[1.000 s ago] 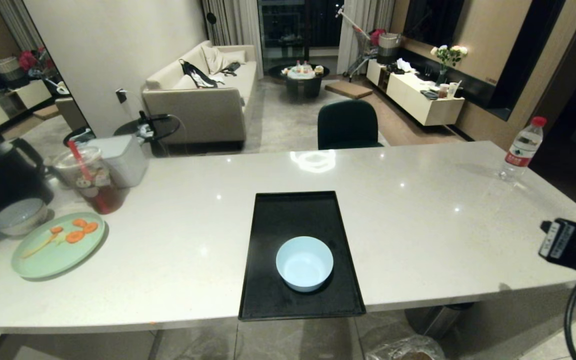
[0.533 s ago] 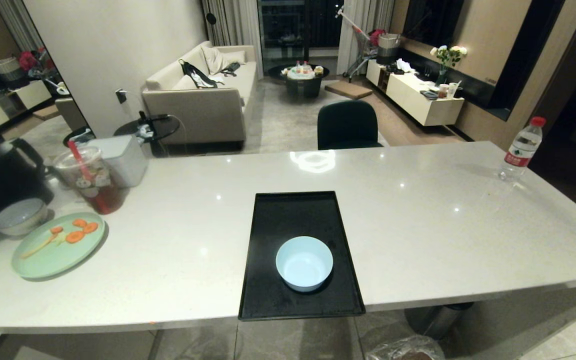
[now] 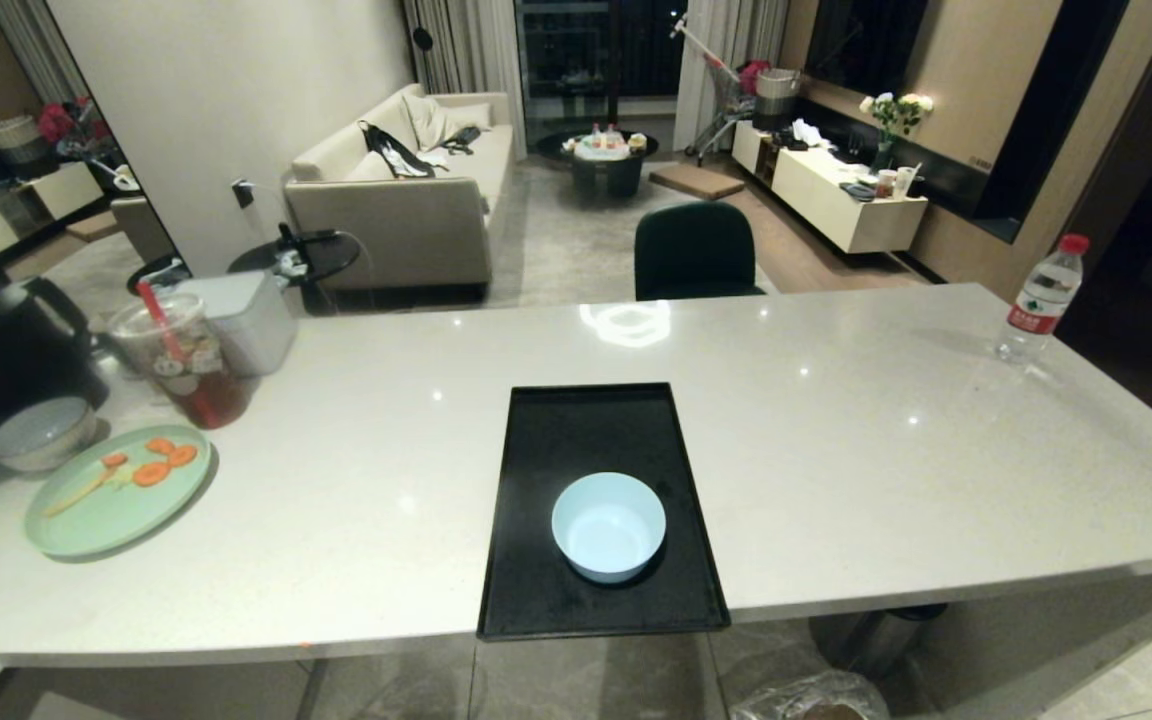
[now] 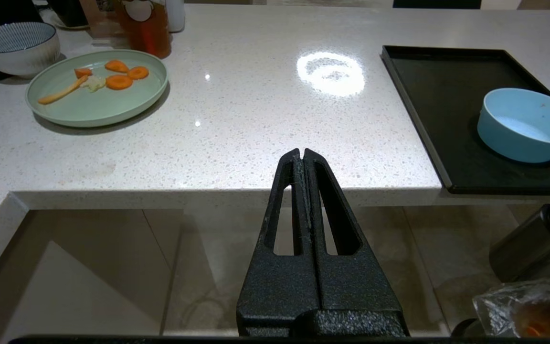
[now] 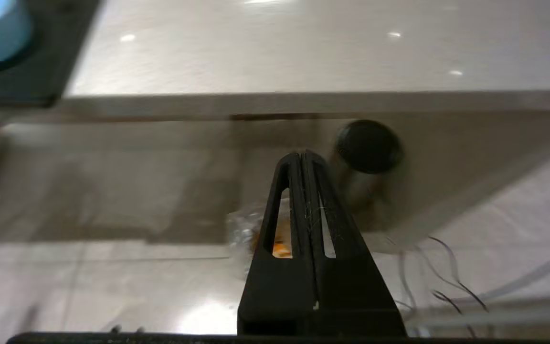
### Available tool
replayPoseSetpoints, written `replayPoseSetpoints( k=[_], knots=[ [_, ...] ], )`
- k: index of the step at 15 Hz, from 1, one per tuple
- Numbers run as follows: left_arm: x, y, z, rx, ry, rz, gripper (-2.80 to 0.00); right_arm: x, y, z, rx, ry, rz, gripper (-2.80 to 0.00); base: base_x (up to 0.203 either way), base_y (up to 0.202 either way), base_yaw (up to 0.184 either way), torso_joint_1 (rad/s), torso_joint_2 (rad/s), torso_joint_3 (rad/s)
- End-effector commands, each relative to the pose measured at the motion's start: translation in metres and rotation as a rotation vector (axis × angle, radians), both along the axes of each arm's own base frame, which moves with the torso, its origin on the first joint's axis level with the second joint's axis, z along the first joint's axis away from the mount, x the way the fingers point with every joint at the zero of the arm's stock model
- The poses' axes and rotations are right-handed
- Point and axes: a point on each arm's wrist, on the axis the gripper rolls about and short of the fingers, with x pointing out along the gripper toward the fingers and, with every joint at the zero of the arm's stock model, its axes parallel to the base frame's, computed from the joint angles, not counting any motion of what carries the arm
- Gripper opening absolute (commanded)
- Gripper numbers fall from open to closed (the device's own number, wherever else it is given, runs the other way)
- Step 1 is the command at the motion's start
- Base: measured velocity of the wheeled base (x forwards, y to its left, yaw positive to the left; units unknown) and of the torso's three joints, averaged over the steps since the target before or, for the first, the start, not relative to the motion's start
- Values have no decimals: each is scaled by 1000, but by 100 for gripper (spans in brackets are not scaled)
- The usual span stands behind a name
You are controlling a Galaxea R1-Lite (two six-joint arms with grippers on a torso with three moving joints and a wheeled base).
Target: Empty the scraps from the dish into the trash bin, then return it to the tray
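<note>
We find the small round pale-blue dish (image 3: 608, 526) empty, upright on the flat matte-black rectangular tray (image 3: 591, 428) at the bench (image 3: 866, 450) edge. Left tool (image 4: 302, 154) and right tool (image 5: 302, 155) both clenched, empty, above bench level.

Pale counter (image 3: 836, 450) under tray (image 3: 586, 420), plate (image 3: 86, 515), bottle (image 3: 1041, 300).
</note>
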Motion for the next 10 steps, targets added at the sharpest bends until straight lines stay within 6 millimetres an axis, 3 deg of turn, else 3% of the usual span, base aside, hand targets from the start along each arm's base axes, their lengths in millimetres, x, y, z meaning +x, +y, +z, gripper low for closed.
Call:
replayPoseSetpoints(
  k=[1, 10],
  knots=[
    [0, 0, 0, -1, 0, 0, -280, -4, 1, -3, 12, -16, 67, -280, 0, 0, 0, 0, 0, 0],
    [0, 0, 0, -1, 1, 0, -280, -6, 1, -3, 24, -40, -8, -280, 0, 0, 0, 0, 0, 0]
  ],
)
